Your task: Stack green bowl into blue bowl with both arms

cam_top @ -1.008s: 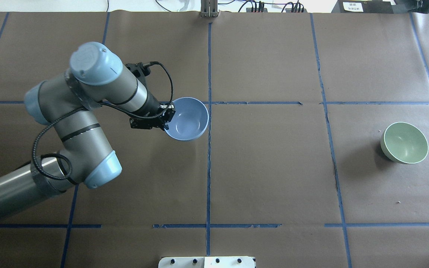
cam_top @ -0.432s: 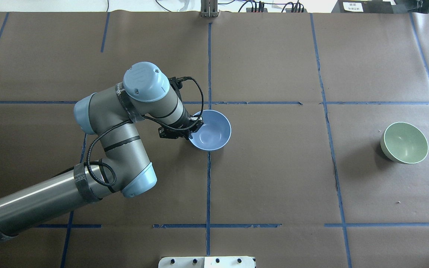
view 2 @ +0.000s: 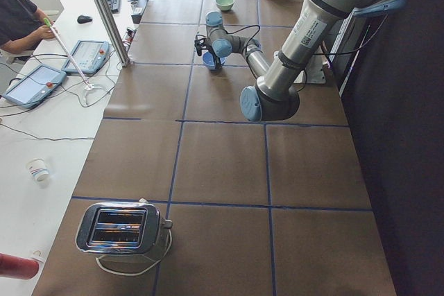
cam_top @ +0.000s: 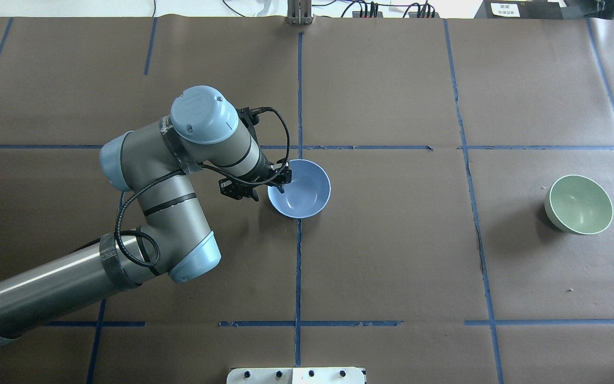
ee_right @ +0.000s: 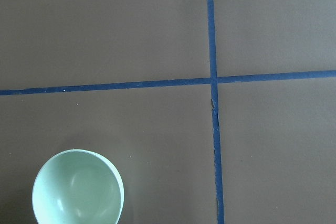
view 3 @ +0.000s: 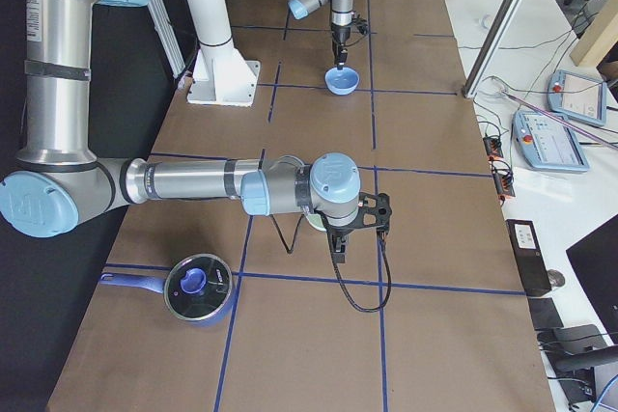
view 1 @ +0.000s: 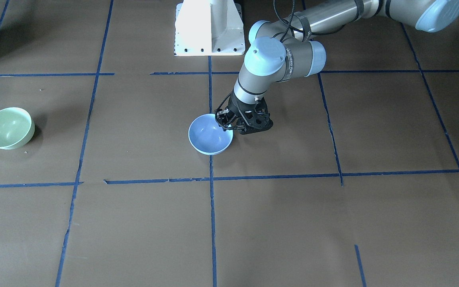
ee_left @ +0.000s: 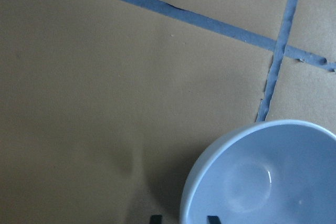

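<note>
The blue bowl (cam_top: 299, 188) stands upright on the brown table by the centre tape line; it also shows in the front view (view 1: 210, 139) and fills the lower right of the left wrist view (ee_left: 262, 177). My left gripper (cam_top: 279, 181) is open, one fingertip (ee_left: 155, 217) outside the bowl's near-left rim and the other inside it. The green bowl (cam_top: 579, 205) stands alone at the far right, and the right wrist view sees it from high above (ee_right: 77, 188). My right gripper (view 3: 352, 229) shows only in the exterior right view, over the green bowl; it is open.
Blue tape lines grid the table. The white pedestal base (view 1: 209, 28) stands at the robot's edge. A toaster (view 2: 121, 228) sits at the table's left end, a lidded pot (view 3: 198, 287) at its right end. An operators' desk with tablets (view 2: 31, 84) runs along the far side.
My left arm carried the blue bowl right and toward the robot, then set it down by the centre line. The gripper has only just let go, and its fingers are still at the bowl's rim.
</note>
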### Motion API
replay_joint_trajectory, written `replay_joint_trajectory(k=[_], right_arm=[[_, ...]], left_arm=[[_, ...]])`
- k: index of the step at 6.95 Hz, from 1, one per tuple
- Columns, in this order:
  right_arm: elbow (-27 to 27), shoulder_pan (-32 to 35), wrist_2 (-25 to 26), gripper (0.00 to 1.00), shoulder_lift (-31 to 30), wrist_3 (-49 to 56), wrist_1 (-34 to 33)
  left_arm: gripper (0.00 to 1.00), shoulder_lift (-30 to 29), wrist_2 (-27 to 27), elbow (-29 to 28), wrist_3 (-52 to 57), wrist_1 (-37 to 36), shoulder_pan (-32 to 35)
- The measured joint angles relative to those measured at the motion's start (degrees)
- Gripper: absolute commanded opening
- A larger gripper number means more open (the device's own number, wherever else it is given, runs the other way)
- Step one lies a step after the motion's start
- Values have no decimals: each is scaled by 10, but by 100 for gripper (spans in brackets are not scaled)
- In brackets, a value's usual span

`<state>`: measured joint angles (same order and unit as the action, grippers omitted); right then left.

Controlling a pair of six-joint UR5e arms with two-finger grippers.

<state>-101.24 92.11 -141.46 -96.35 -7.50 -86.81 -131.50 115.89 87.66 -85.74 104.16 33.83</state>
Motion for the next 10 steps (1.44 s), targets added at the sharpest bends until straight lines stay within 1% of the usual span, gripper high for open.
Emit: replay_joint_trajectory(k=[1,2,3,4,6,7,8,9,10], right_arm=[[0,0,1,100,-3,0,4],[0,-4,3,100,-12,-11,24],[2,-17,3,100,-29,-51,71],[5,-42,4,100,-46,-118,139],[35,-106,15,100,-61,-247,275],[58,-148,37,100,-63,-312,347],[81,-187,57,100,-63,-367,409],[99,-222,73,100,-63,-410,456],[107,-251,87,100,-63,-433,480]], left_arm=[[100,2,10,28,15,-35,18],[100,6,20,73,49,-102,38],[100,15,24,128,87,-175,56],[100,39,28,181,123,-224,72],[100,103,51,260,188,-257,105],[100,127,60,285,218,-267,122],[100,141,63,297,239,-272,133],[100,147,64,300,251,-273,140],[100,149,64,301,255,-273,143]])
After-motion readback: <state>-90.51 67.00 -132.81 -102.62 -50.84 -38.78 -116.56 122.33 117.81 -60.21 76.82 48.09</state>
